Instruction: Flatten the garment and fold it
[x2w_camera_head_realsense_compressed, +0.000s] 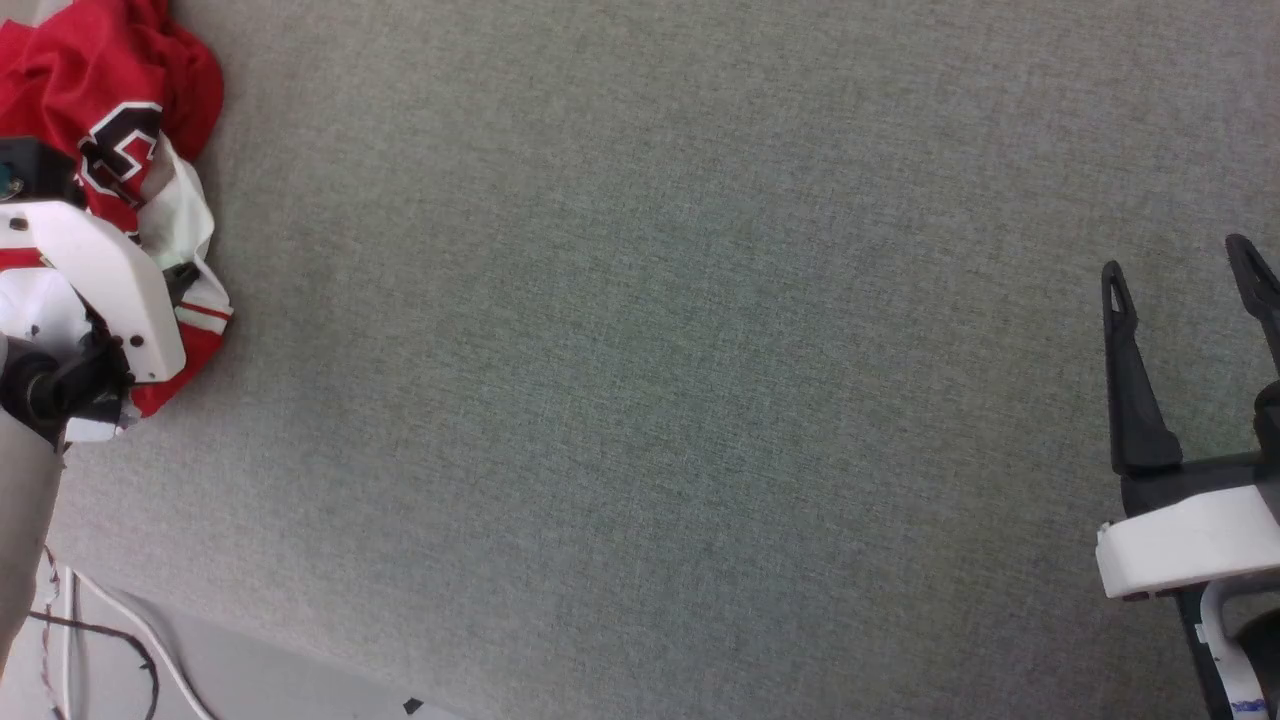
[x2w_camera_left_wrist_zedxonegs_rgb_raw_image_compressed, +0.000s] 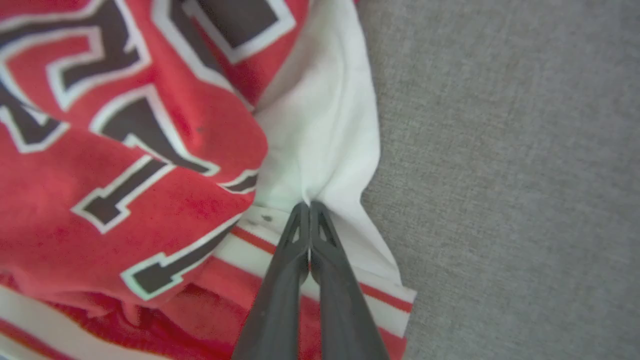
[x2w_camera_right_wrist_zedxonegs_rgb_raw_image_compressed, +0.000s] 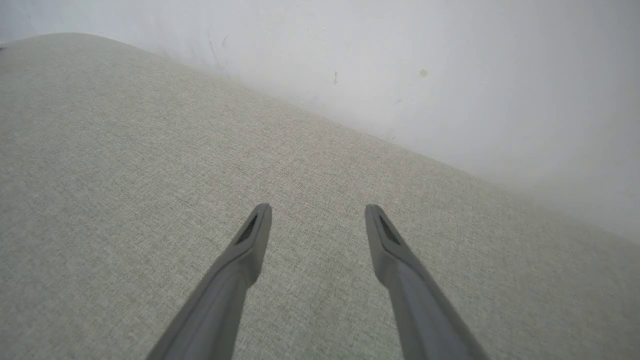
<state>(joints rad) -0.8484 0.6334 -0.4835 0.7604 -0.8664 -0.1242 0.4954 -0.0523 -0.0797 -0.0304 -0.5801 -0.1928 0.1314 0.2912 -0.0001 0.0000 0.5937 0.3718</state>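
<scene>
Pinching the white sleeve of the shirt (x2w_camera_left_wrist_zedxonegs_rgb_raw_image_compressed: 125, 175) with the left gripper (x2w_camera_left_wrist_zedxonegs_rgb_raw_image_compressed: 310, 204), jaws pressed together, probably to drag the heap (bunched at the far left of the table (x2w_camera_head_realsense_compressed: 640, 350)) inward. Holding the right gripper (x2w_camera_head_realsense_compressed: 1177, 258) spread, ready to help.

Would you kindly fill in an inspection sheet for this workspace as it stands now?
Surface: grey fabric surface, bare in front of the robot.
Job's things: garment crumpled in a heap at the robot's far left, not yet flattened.
Clutter: small dark scrap on the floor by the near edge.
Grippers: left gripper shut, pinching the garment's white sleeve cloth near the striped trim; right gripper open above bare surface, holding nothing.
Cables: white cable and thin dark wire on the floor, lower left.
Surroundings: pale wall beyond the surface.
</scene>
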